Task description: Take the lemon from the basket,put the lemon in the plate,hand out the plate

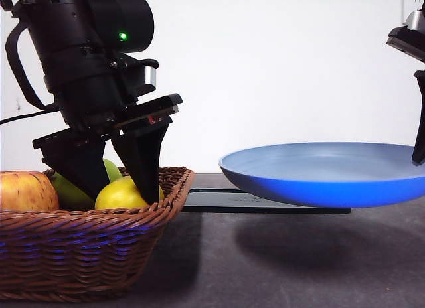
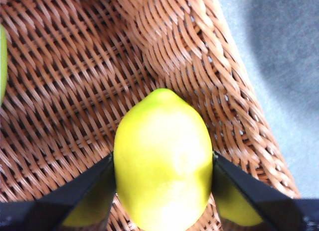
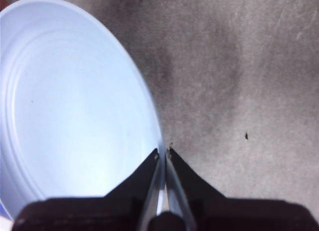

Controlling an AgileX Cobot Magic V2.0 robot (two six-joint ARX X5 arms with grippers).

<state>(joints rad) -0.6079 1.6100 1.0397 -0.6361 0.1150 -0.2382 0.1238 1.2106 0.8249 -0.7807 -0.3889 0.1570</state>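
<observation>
Clearly, in the front view the left tool [image 1: 126, 182] reaches down into the basket [image 1: 86, 241] at about eight o'clock in the frame, its jaws either side of the lemon [image 1: 123, 194], which sits near the basket's right wall beside a green apple [image 1: 70, 194] and a red-yellow apple [image 1: 26, 190]. Toward four o'clock, the plate [image 1: 319, 178] hangs above the desk [image 1: 279, 261], pinched at its far-right rim by the right tool [image 1: 418, 155], with a black tray [image 1: 252, 202] behind it. From the left wrist, both jaws press the lemon's [image 2: 163, 161] flanks over the basket's [image 2: 65, 76] weave, so it is gripped. From the right wrist, the right tool [image 3: 162, 154] is clamped narrowly on the plate's [image 3: 75, 106] rim. I judge a straight, slow lift best, clearing the wicker wall before swinging toward the plate, since smooth skin may slip.
</observation>
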